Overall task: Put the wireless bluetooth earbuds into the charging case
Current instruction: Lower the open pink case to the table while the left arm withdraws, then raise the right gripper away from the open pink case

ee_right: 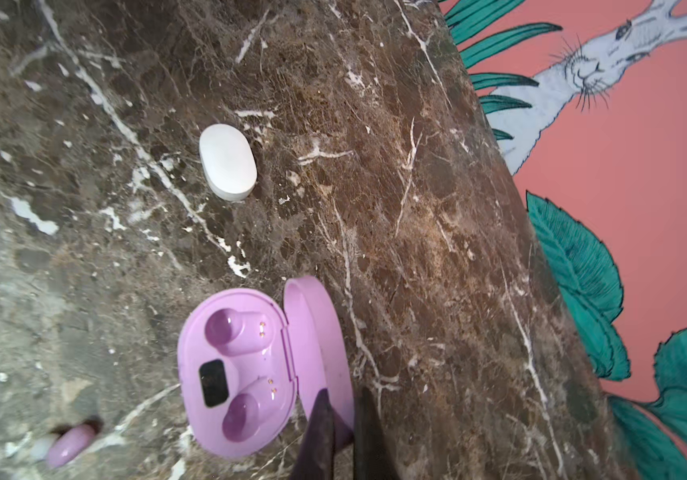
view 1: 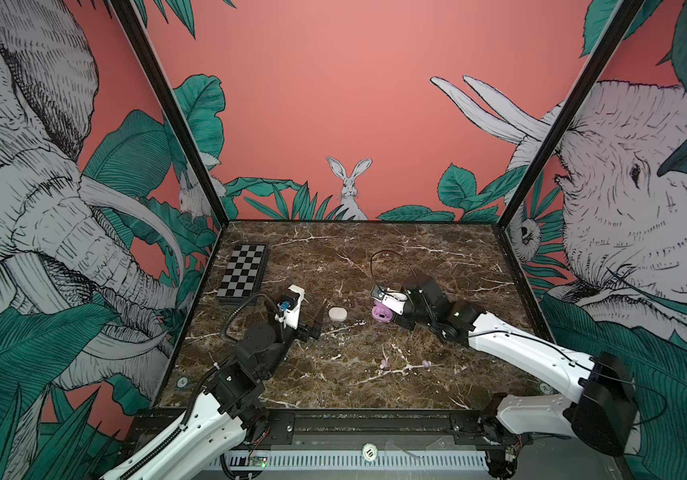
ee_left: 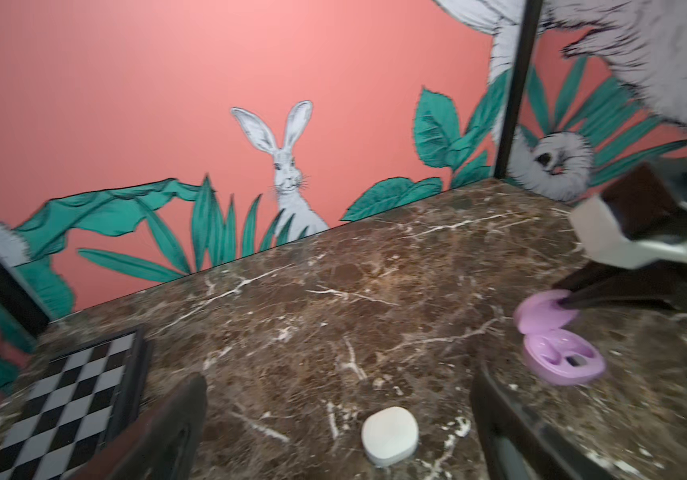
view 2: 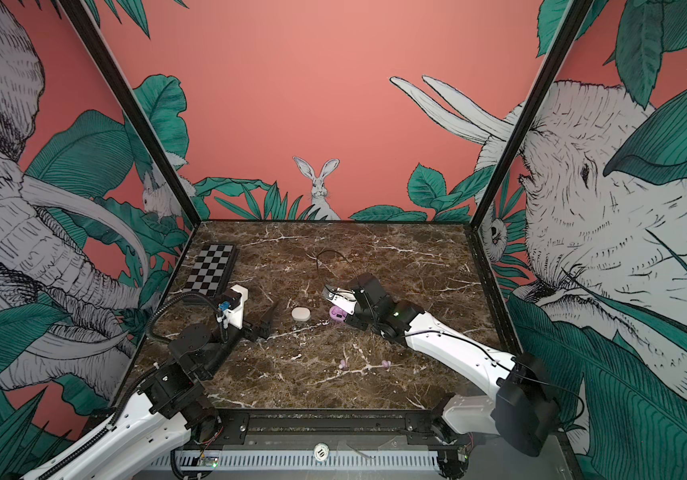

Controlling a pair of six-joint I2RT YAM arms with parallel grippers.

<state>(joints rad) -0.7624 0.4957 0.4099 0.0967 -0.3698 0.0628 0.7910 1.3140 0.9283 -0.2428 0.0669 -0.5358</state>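
The left gripper [ee_left: 337,380] is hanging well above the marble tabletop [view 1: 416,257] with its jaws spread wide and gripping nothing. The white case [ee_left: 389,430], closed, is lying flat in the gap between its two fingers in the left wrist view and touching neither; in both top views it is sitting just beside the finger nearer the middle of the table. The right gripper [ee_right: 344,405] is reaching in from the other side, its jaws clenched on the raised lid [ee_right: 321,332] of the lilac case [ee_right: 242,374] and pinching the lid's edge between the fingertips. The case's base is hanging in the air right beside those jaws, with its two wells and a small dark window facing up. The lilac earbuds [view 1: 384,364] [view 1: 426,364] are lying loose on the marble, well apart from both pairs of jaws and back toward the arm bases from the right ones; the two are apart from each other. One is showing blurred at the edge of the right wrist view, clear of the case. The chessboard [view 1: 243,270] is lying flat at the far side of the tabletop, beyond the left jaws.
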